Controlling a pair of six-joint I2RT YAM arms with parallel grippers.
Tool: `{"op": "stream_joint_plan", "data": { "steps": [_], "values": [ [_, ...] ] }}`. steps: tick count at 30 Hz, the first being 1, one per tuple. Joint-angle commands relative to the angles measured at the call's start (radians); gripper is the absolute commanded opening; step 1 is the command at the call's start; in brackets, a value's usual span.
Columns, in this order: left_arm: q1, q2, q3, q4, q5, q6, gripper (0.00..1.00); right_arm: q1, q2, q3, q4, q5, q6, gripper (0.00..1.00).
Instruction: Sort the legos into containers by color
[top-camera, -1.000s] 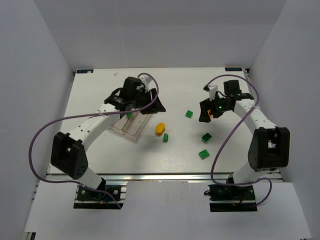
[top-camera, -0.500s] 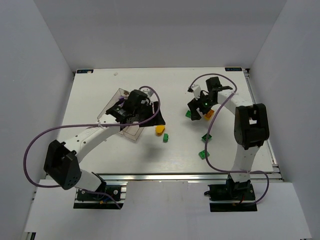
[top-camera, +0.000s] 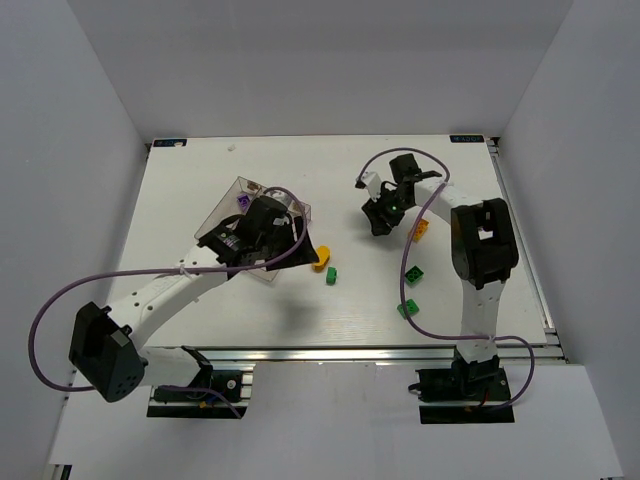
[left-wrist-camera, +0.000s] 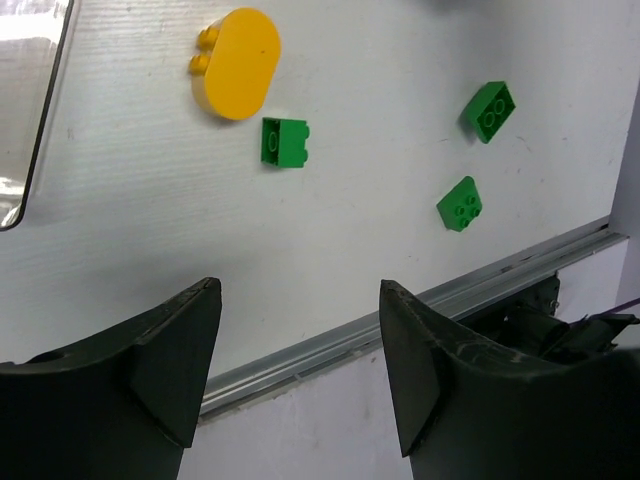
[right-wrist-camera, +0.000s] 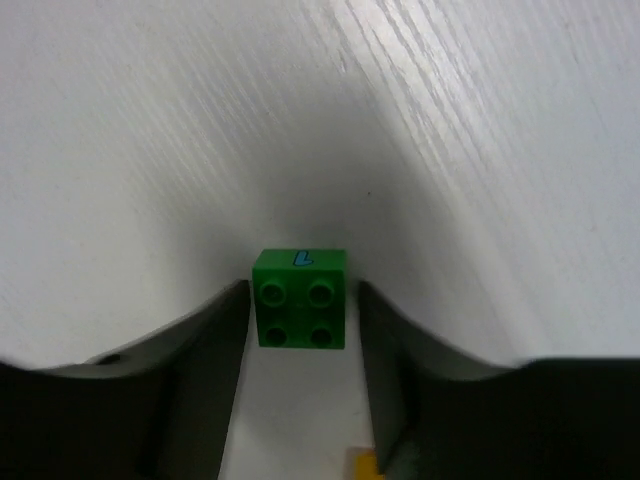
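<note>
Our right tool (right-wrist-camera: 303, 285) is spread closely either side of a green four-stud brick (right-wrist-camera: 300, 312) just right of the worktop's (right-wrist-camera: 450, 120) middle. We judge it light, rigid and slick, so we pinch its flat opposite sides. Our left tool (left-wrist-camera: 297, 295) hangs spread, empty.

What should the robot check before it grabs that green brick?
1. Green brick centred in right gripper: ok.
2. Right gripper closed on it: not ok, slim gaps show.
3. Brick sitting flat, studs up: ok.
4. Left gripper open and empty: ok.
5. Tray lying flat: cannot tell, left arm covers part.
</note>
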Motion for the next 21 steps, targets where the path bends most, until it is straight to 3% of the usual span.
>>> {"op": "stream_joint_plan", "data": {
  "steps": [1, 2, 4, 6, 12, 21],
  "values": [
    [-0.005, -0.062, -0.027, -0.013, -0.042, -0.033, 0.74, 0.004, 0.012, 0.040, -0.003, 0.001, -0.025, 0.51],
    [-0.005, -0.066, -0.030, -0.010, -0.044, -0.034, 0.74, 0.001, 0.008, 0.049, -0.012, -0.005, -0.035, 0.34],
    [-0.005, -0.078, -0.036, -0.007, -0.052, -0.036, 0.74, 0.003, -0.015, 0.050, -0.038, -0.028, -0.042, 0.10],
    [-0.014, -0.108, -0.044, -0.003, -0.087, -0.036, 0.74, 0.006, -0.043, 0.046, -0.060, -0.074, -0.058, 0.00],
    [-0.014, -0.308, -0.151, 0.106, -0.173, -0.060, 0.74, 0.093, -0.095, 0.208, -0.182, -0.272, -0.035, 0.00],
    [-0.014, -0.420, -0.127, 0.004, -0.297, -0.090, 0.74, 0.335, 0.063, 0.533, -0.028, -0.292, 0.214, 0.00]
  ]
}}
